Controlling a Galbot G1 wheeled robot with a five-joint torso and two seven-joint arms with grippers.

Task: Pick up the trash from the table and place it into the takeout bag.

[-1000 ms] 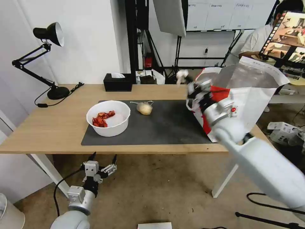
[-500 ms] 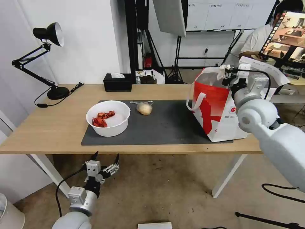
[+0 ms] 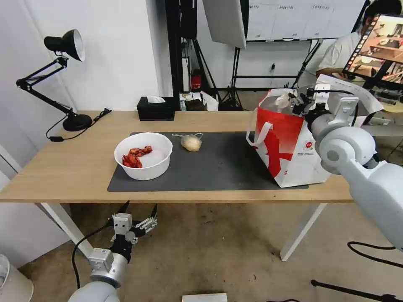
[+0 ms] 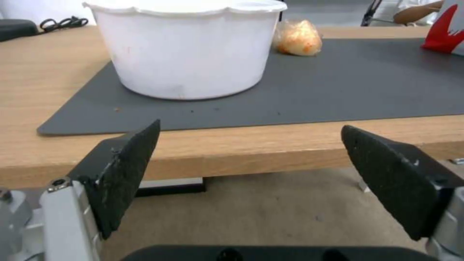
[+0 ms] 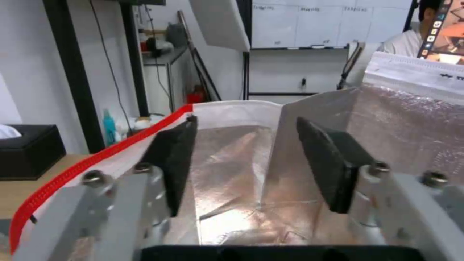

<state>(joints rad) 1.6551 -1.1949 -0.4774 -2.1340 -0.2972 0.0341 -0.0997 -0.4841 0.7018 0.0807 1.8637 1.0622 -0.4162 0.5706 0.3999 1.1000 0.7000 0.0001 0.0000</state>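
Since half a second ago, tissue is leaving the right claw (image 3: 299, 102), now gaping empty over the takeout bag (image 3: 289, 142) mouth; a pale wad is lying just beside its tips.

Left claw (image 3: 137, 208): hanging wide open, empty, below the counter (image 3: 63, 167) edge.
Bowl (image 3: 143, 156), knotted bag (image 3: 191, 143): sitting ahead of it on the mat (image 3: 218, 167).
Risk: withdrawing right claw is likely catching the foil flap, tipping the bag.
Room: mat between bowl and bag lying open.
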